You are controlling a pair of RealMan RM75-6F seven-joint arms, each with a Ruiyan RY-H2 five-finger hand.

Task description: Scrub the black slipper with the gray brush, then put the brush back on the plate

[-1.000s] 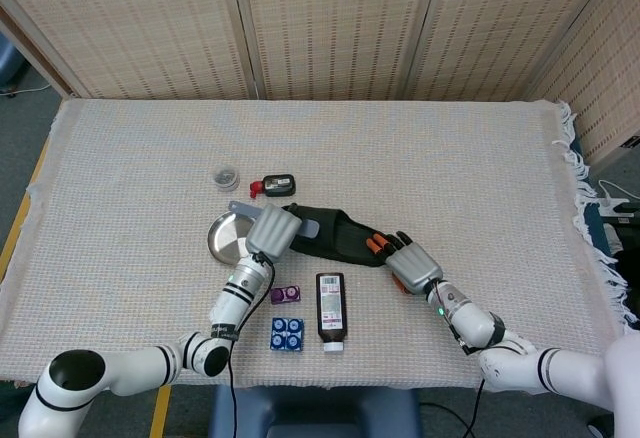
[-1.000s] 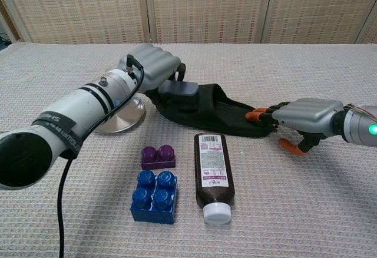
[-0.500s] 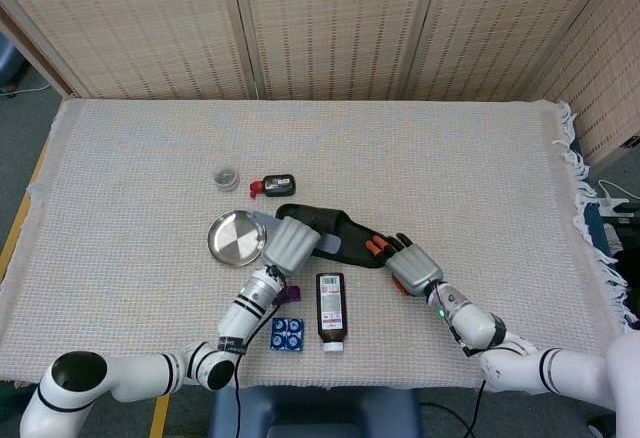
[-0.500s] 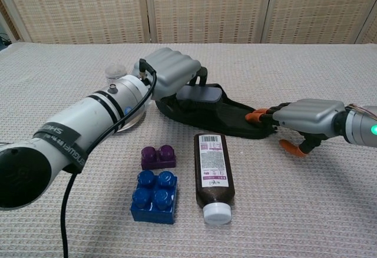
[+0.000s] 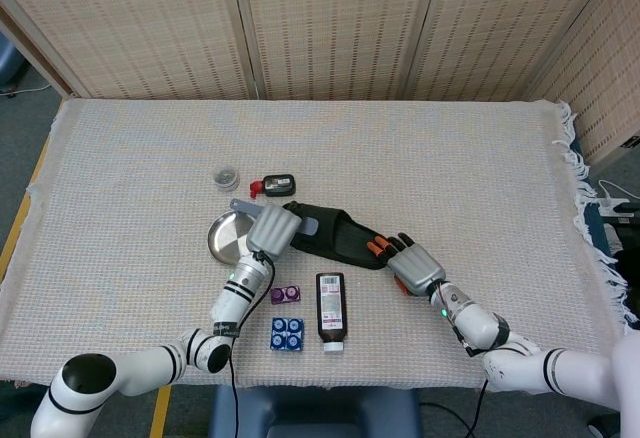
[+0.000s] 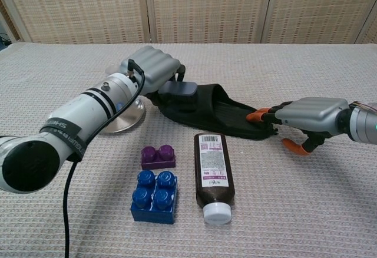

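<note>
Both my hands are on the slipper right now, which lies flat on the table cloth near the middle. My left hand is wrapped around the brush, holding it down on the slipper's left end, just beside the plate. From the head view a bit of the brush sticks out on either side of my fist. My right hand presses the other end of the slipper with its orange-tipped fingers, thumb hanging below off the edge, so it's pinning more than gripping. In front of the slipper, closer to me, a dark bottle lies on its side with its white cap toward me, and left of it are a purple block and a blue block. Behind the plate sit a small clear jar and some black-and-red gadget, can't tell what it is.
</note>
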